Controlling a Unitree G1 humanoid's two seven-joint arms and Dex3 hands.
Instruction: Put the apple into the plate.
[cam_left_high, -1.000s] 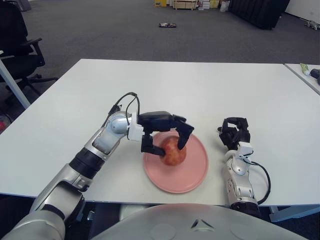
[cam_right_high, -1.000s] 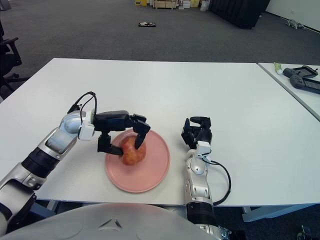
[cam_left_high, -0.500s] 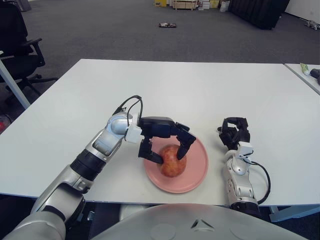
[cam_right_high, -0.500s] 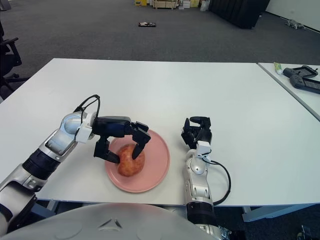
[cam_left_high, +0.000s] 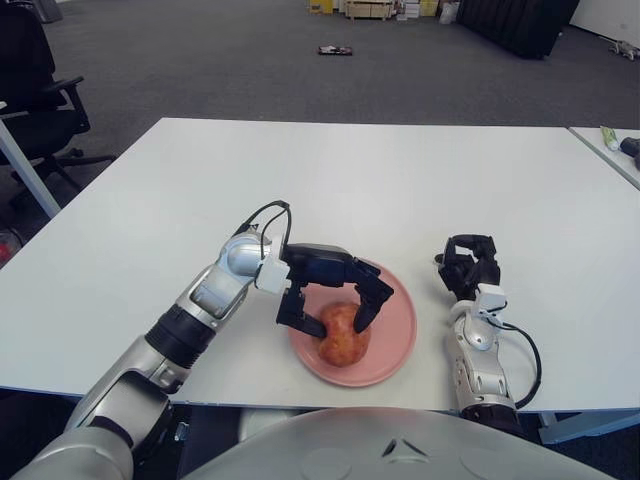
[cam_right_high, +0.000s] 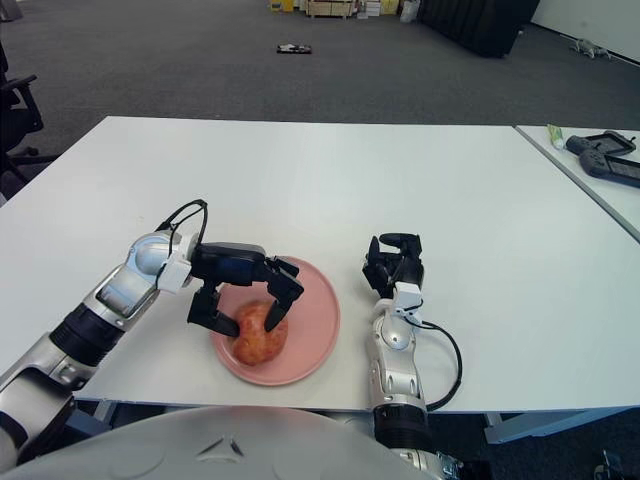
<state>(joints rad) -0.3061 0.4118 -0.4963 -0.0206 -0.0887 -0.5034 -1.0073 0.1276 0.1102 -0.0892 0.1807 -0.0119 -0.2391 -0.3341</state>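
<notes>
The red-yellow apple (cam_left_high: 340, 336) lies in the pink plate (cam_left_high: 392, 330), in its near left part. My left hand (cam_left_high: 330, 312) holds it. Its fingers (cam_left_high: 366, 304) and thumb are spread on either side of the apple; the thumb touches the apple's left side, and one fingertip touches its top right. The apple rests on the plate's surface. My right hand (cam_left_high: 470, 265) is parked on the table just right of the plate, fingers curled and empty.
The plate sits near the white table's (cam_left_high: 400, 180) front edge. A few small items (cam_right_high: 600, 150) lie on a second table at far right. An office chair (cam_left_high: 40, 100) stands at far left.
The left hand moved the apple a little, from the middle of the plate into its near left part. Its fingers have not spread wider around the apple. The right hand has not moved.
</notes>
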